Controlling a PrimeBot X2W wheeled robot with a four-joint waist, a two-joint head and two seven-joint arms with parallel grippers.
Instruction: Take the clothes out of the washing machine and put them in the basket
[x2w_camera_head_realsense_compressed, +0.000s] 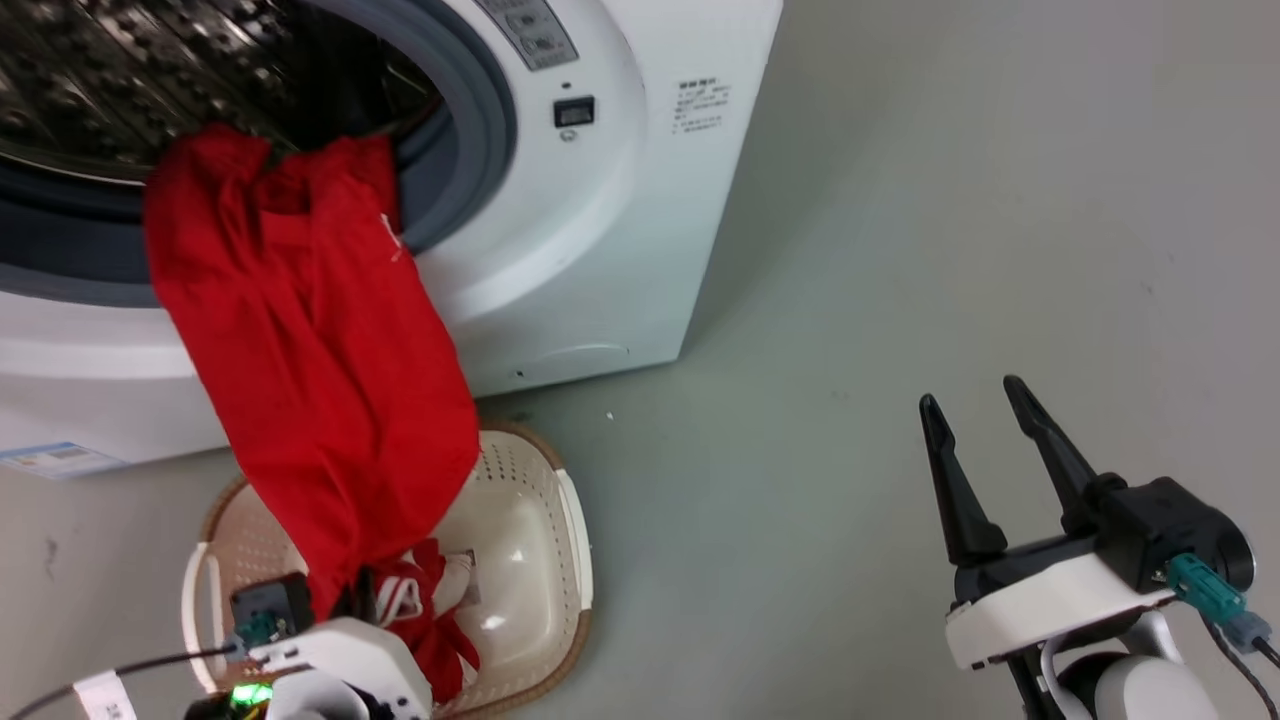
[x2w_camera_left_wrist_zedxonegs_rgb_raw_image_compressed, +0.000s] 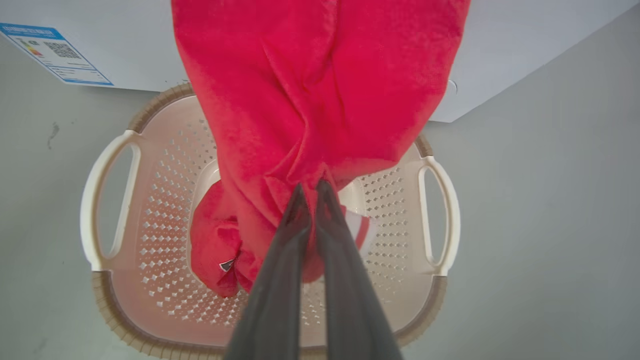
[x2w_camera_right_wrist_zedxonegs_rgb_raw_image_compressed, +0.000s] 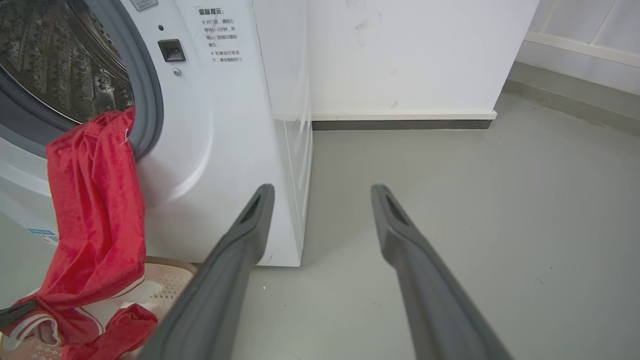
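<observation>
Our left fingers (x2w_camera_left_wrist_zedxonegs_rgb_raw_image_compressed: 282, 260) are clenched tight on the lower end of a long bright red soft fabric garment (x2w_camera_head_realsense_compressed: 310, 350), tips pinched together with the cloth bunched right at them. From those tips the garment stretches up and away to the large white front-loading washing machine (x2w_camera_head_realsense_compressed: 620, 200), and its far end is draped over the grey rubber ring of the round porthole. Straight beneath the left fingers sits the cream perforated plastic laundry basket (x2w_camera_left_wrist_zedxonegs_rgb_raw_image_compressed: 165, 200) with the brown woven-look rim and white handles, on the grey floor (x2w_camera_head_realsense_compressed: 900, 250) just in front of the machine. Down in it, just under the fingertips, a second crumpled red garment with white striped trim (x2w_camera_head_realsense_compressed: 410, 600) lies on the base. On the other side, our right fingers (x2w_camera_head_realsense_compressed: 955, 480) are spread wide, released, nothing between them. They hang over bare floor, well apart from the basket. In the right wrist view the machine's front corner stands ahead and to their left, and the red garment hangs further left.
</observation>
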